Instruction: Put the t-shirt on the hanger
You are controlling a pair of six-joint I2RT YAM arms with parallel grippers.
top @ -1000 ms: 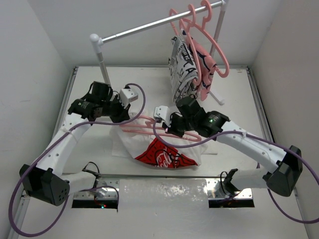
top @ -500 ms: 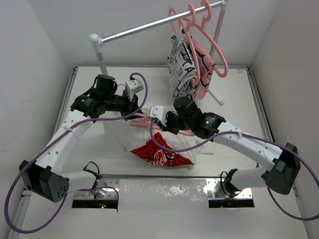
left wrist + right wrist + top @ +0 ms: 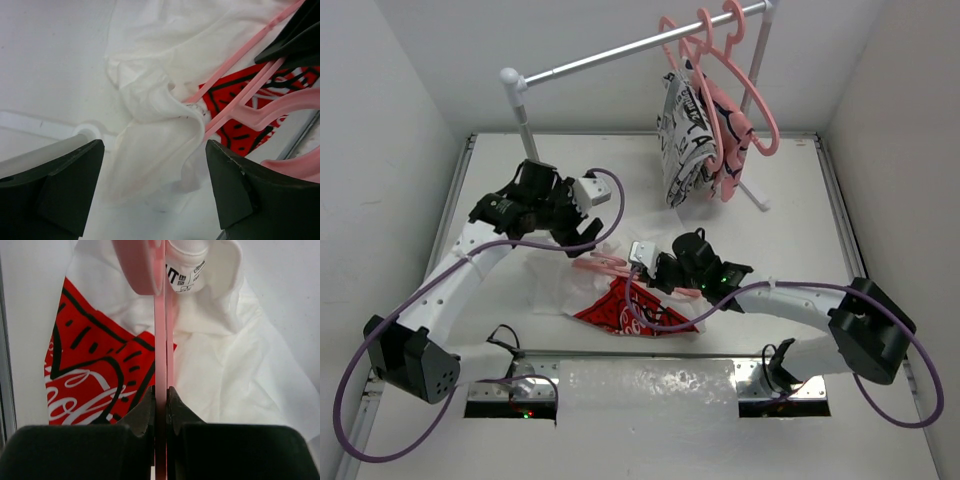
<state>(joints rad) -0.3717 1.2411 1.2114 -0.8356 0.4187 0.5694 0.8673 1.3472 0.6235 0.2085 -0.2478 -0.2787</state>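
The t-shirt [image 3: 632,308], white with a red Coca-Cola panel, lies crumpled on the table; its white fabric [image 3: 157,125] bunches below my left gripper, and its labelled collar [image 3: 186,271] sits around the hanger's top. The salmon-pink hanger [image 3: 607,266] runs through the shirt's neck, tilted low over the table. My right gripper [image 3: 161,396] is shut on a thin bar of the hanger [image 3: 160,340], above the red panel. My left gripper [image 3: 155,192] is open, hovering over the shirt's white sleeve end with nothing between its fingers, just left of the hanger [image 3: 240,95].
A white clothes rack [image 3: 620,50] stands at the back, its post [image 3: 523,120] near my left arm. Spare pink hangers [image 3: 750,90], a black-and-white patterned garment [image 3: 682,140] and a pink garment [image 3: 732,150] hang at its right end. A foil strip [image 3: 650,385] lines the near edge.
My left gripper has opened and let go of the shirt. The shirt and hanger have dropped lower onto the table, and my right gripper has come down and forward with the hanger.
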